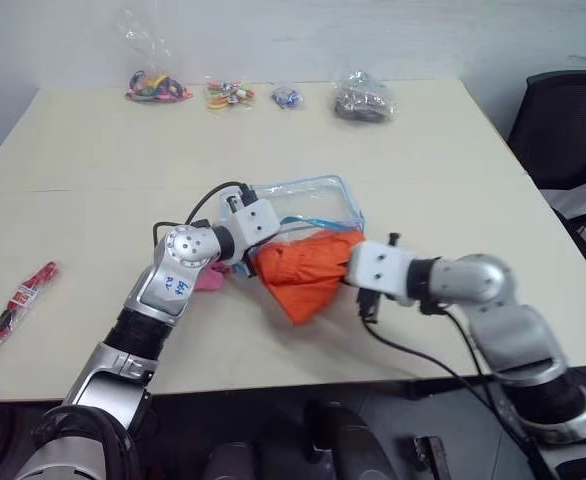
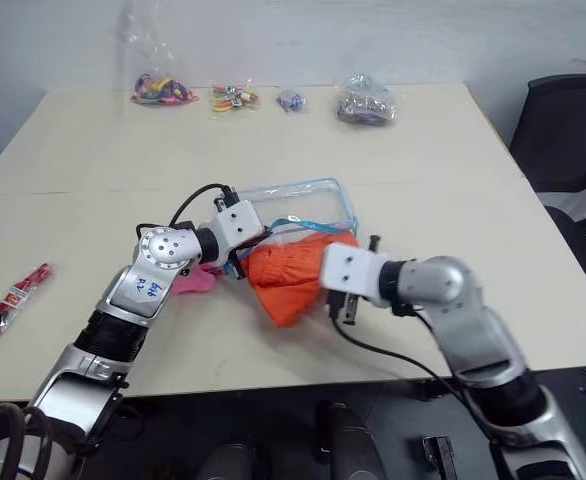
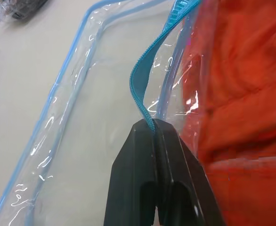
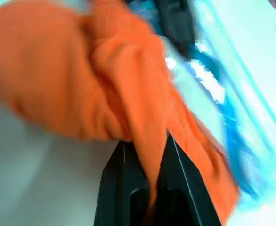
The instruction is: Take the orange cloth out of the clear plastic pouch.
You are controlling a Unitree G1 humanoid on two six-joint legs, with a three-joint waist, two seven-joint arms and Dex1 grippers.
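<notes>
Gripping orange cloth (image 1: 308, 272), right tool (image 4: 150, 155) closed; cloth seemingly mostly outside clear plastic pouch (image 1: 303, 205); left tool (image 3: 153, 132) clamps zipper edge.

right gripper (image 4: 150, 155) pinching orange cloth (image 4: 81, 80) — clear plastic pouch (image 4: 232, 108) behind

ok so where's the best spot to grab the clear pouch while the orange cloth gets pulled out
Probably the blue zipper strip at the open mouth of the clear plastic pouch, approached from the robot's left. It stands up as a thin raised edge, and the left claw is shut on it, while the right claw grips the orange cloth.
</notes>
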